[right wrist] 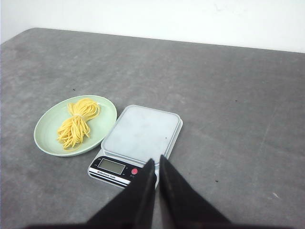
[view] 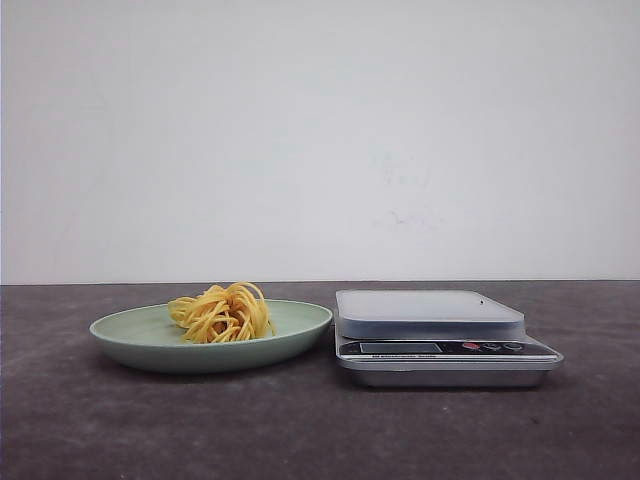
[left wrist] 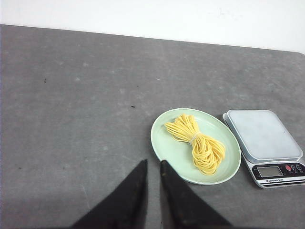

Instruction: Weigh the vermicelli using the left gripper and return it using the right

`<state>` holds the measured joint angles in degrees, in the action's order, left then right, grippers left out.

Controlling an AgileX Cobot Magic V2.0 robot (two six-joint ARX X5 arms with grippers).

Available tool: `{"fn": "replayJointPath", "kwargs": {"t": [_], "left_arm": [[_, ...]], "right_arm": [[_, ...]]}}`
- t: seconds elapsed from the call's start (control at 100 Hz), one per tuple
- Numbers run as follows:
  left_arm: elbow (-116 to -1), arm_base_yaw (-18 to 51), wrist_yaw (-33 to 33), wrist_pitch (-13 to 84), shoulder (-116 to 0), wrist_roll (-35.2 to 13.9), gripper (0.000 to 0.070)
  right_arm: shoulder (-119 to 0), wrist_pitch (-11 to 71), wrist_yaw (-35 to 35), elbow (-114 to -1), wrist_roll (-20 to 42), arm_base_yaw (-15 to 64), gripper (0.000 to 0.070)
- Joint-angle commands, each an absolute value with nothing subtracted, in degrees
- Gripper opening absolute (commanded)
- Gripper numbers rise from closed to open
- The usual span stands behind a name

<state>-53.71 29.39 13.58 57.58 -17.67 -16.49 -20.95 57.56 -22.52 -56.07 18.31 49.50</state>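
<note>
The vermicelli (view: 222,312) is a nest of thin yellow strands lying on the pale green plate (view: 130,338), left of a silver digital scale (view: 430,312) with a bare platform. In the left wrist view, the vermicelli (left wrist: 198,143) lies on the plate (left wrist: 164,145) beside the scale (left wrist: 262,133). My left gripper (left wrist: 153,163) hangs above the table short of the plate, empty, jaws nearly together. In the right wrist view, my right gripper (right wrist: 157,158) hovers over the scale's (right wrist: 143,131) near edge, shut and empty. The vermicelli (right wrist: 76,124) and plate (right wrist: 45,138) lie beyond. Neither gripper shows in the front view.
The dark grey tabletop (view: 320,430) runs back to a white wall (view: 320,140). The scale's display and buttons (view: 440,348) face the front. The table's rounded far corner (right wrist: 33,31) shows in the right wrist view.
</note>
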Motion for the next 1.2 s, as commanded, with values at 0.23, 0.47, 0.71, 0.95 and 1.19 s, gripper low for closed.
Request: {"fn": "replayJointPath", "kwargs": {"t": [0.23, 0.47, 0.71, 0.95, 1.19], "left_arm": [[-54.33, 29.63, 13.76, 57.04, -17.96, -15.88, 0.0011], [-54.28, 27.31, 14.24, 57.04, -17.23, -15.18, 0.0011], [-44.82, 12.75, 14.68, 36.97, -15.22, -11.75, 0.0011], [-23.66, 1.28, 6.57, 16.05, -6.98, -5.56, 0.0011], [-7.46, 0.75, 5.56, 7.40, -0.10, -4.16, 0.0011]], "right_arm": [[-20.82, 56.95, -22.59, -56.62, 19.07, 50.02, 0.0006], [-20.82, 56.95, -22.59, -56.62, 19.07, 50.02, 0.0006], [-20.82, 56.95, -22.59, -56.62, 19.07, 50.02, 0.0006], [-20.82, 56.97, -22.57, -56.62, 19.07, 50.02, 0.0006], [-20.82, 56.97, -22.57, -56.62, 19.07, 50.02, 0.0006]]}}
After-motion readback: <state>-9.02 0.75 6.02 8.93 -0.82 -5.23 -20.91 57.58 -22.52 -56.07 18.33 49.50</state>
